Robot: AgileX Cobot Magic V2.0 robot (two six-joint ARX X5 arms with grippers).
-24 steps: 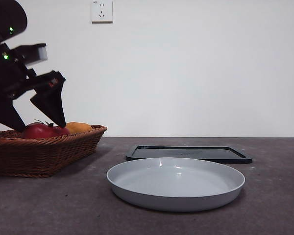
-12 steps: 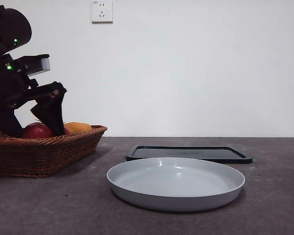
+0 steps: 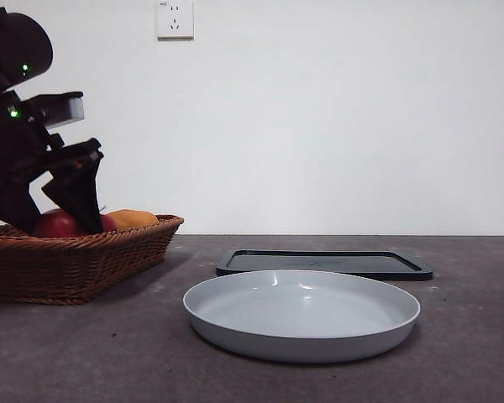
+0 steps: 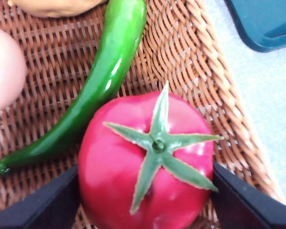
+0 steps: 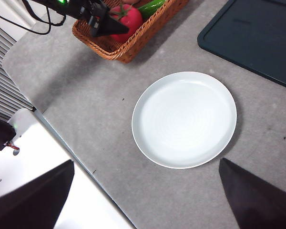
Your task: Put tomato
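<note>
The tomato [image 4: 109, 171] is glossy red with a green star calyx and lies in a wicker basket [image 4: 219, 95] at the table's left. My left gripper [image 4: 145, 168] has come down into the basket, and its two black jaws press against the tomato's opposite sides. In the front view the tomato [image 3: 55, 224] peeks over the basket [image 3: 84, 260] rim between the left gripper [image 3: 57, 214] jaws. From high over the table, my right gripper [image 5: 145, 200] looks down, open and holding nothing. Its view shows the tomato [image 5: 128, 19] and the left gripper [image 5: 109, 26] far off.
A long green pepper [image 4: 105, 81] lies against the tomato, with a pale pinkish fruit [image 4: 5, 67] beyond it. An orange-yellow fruit [image 3: 134, 218] sits at the basket's right end. A grey plate [image 3: 302, 336] stands mid-table, with a dark flat tray [image 3: 323, 262] behind it.
My left gripper has sunk slightly lower around the tomato in the basket, and its jaws have drawn in against it. The tomato still rests in the basket.
</note>
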